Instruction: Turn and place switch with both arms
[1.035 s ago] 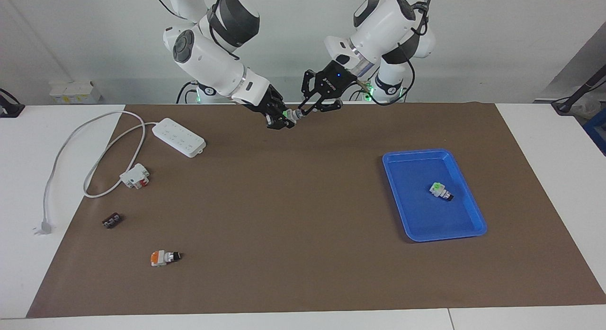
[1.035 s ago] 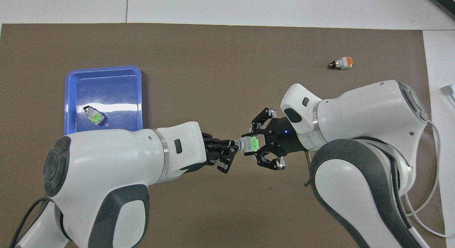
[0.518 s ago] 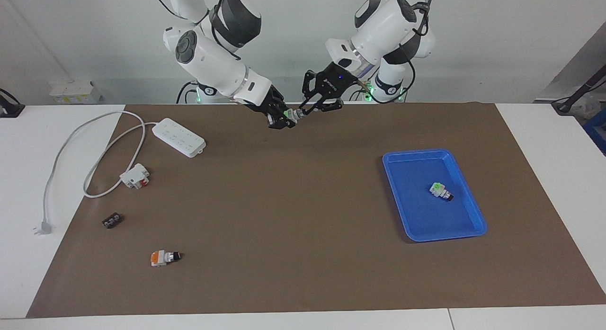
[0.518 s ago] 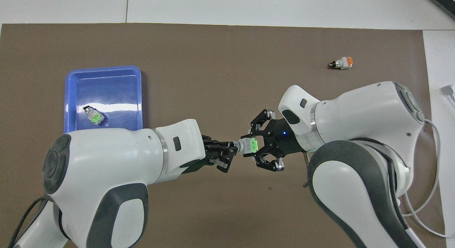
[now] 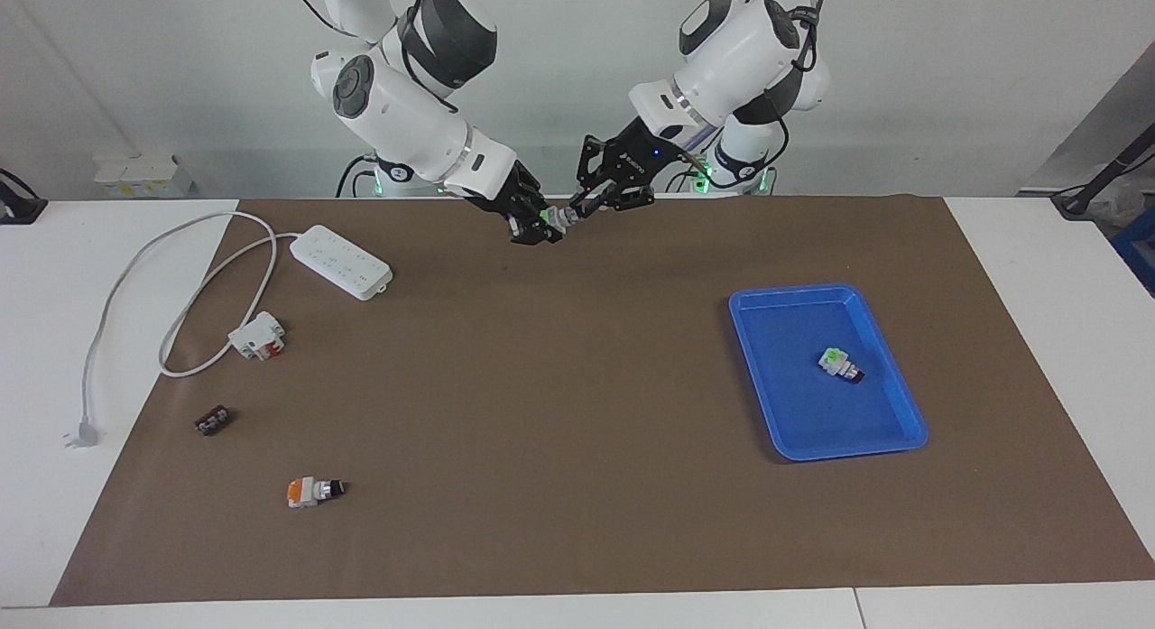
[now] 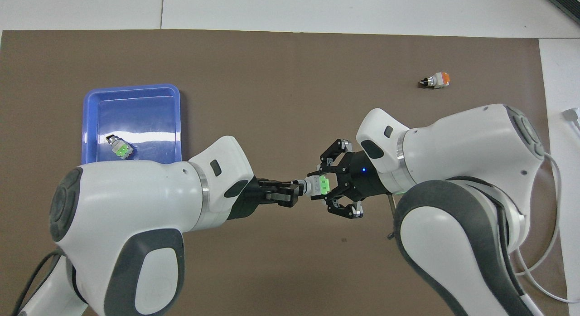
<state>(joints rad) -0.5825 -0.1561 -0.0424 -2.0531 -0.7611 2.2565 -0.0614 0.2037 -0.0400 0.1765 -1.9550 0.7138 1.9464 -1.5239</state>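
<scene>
Up in the air over the robots' edge of the brown mat (image 5: 577,412), both grippers meet on one switch (image 6: 316,186). The right gripper (image 6: 327,187) is clamped on the switch's green block end, fingertips drawn in against it while the outer links splay to the sides (which could pass for open jaws). From the switch's nine o'clock in the overhead view, the left gripper (image 6: 293,193) has narrowed onto the silvery knob end, so the switch lies level between the two, held at both ends; in the facing view the pair (image 5: 561,219) hangs above bare mat. Farther out, toward the left arm's end of the table, a blue tray (image 6: 93,103) sits at about ten o'clock from the held switch in the overhead view, with a second switch (image 6: 118,148) lying on its floor, green face up. Toward the right arm's end lie a white power strip (image 5: 341,262) with its looping cable (image 5: 171,277), then a white-and-red block (image 5: 258,335), then a small black terminal strip (image 5: 214,420). Farthest from the robots, at about one o'clock from the held switch in the overhead view, a third switch (image 6: 435,80) rests on the mat, orange end outward.
</scene>
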